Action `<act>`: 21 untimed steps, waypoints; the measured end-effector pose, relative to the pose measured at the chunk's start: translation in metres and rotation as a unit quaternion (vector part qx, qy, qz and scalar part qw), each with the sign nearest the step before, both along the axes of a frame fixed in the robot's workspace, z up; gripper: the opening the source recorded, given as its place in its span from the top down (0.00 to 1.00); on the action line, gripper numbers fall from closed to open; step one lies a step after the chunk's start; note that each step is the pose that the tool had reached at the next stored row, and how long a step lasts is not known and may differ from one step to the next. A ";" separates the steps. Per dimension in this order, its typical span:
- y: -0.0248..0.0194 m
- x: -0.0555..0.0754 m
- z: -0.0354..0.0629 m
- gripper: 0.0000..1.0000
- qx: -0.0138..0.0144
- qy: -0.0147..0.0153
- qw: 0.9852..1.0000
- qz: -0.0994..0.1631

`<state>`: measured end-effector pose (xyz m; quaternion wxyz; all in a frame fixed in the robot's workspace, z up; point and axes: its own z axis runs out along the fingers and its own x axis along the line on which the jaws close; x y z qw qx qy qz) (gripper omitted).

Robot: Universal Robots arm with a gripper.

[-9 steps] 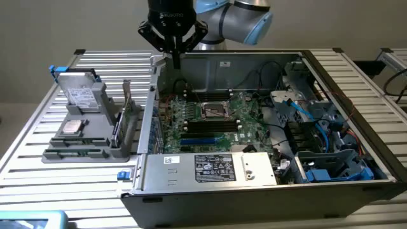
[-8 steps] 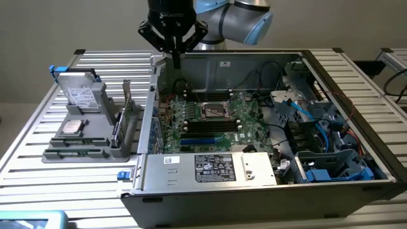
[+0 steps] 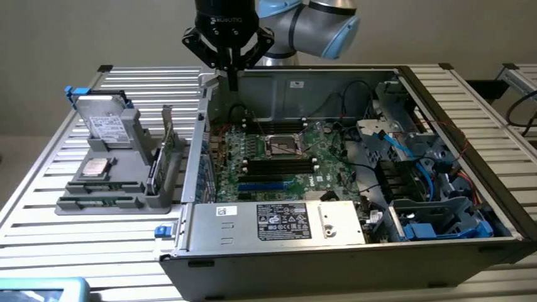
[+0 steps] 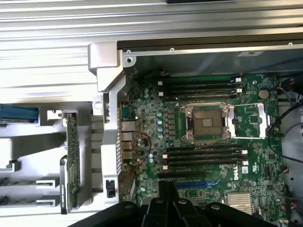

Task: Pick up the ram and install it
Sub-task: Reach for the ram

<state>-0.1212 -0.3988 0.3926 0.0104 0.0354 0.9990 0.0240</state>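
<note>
On the exterior view's left, a grey holder rack (image 3: 160, 200) sits on the slatted table (image 3: 50, 233). It carries a silver hard drive (image 3: 107, 124) leaning at the back, a small processor (image 3: 94, 168) lying flat below it, and a tall green expansion card (image 3: 170, 148) standing on edge along the side nearest the computer. The ram (image 3: 99, 202) appears to lie flat in a slot along the rack's front edge, a thin green strip, untouched and well apart from the claw.

The gripper (image 3: 232, 77) hangs over the rear wall of the open computer case (image 3: 336, 270), pointing down, its fingers clenched together on nothing.

Inside the case lies the green motherboard (image 3: 315, 141) with its processor socket (image 3: 283, 146) between rows of black memory slots (image 3: 278, 167). A silver power supply (image 3: 277, 220) runs along the near wall, and a drive cage (image 3: 441, 217) with blue cables fills the exterior view's right.
</note>
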 end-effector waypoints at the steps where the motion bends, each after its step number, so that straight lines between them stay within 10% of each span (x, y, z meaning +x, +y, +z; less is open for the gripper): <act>1: 0.0000 0.000 0.0000 0.89 0.000 0.000 1.000 0.000; 6: -0.0016 0.000 0.0000 0.89 0.000 0.002 1.000 0.000; 11: -0.0125 -0.002 -0.0001 0.89 0.000 0.005 1.000 0.000; 21: -0.0161 -0.034 -0.0004 0.89 0.000 0.006 1.000 0.000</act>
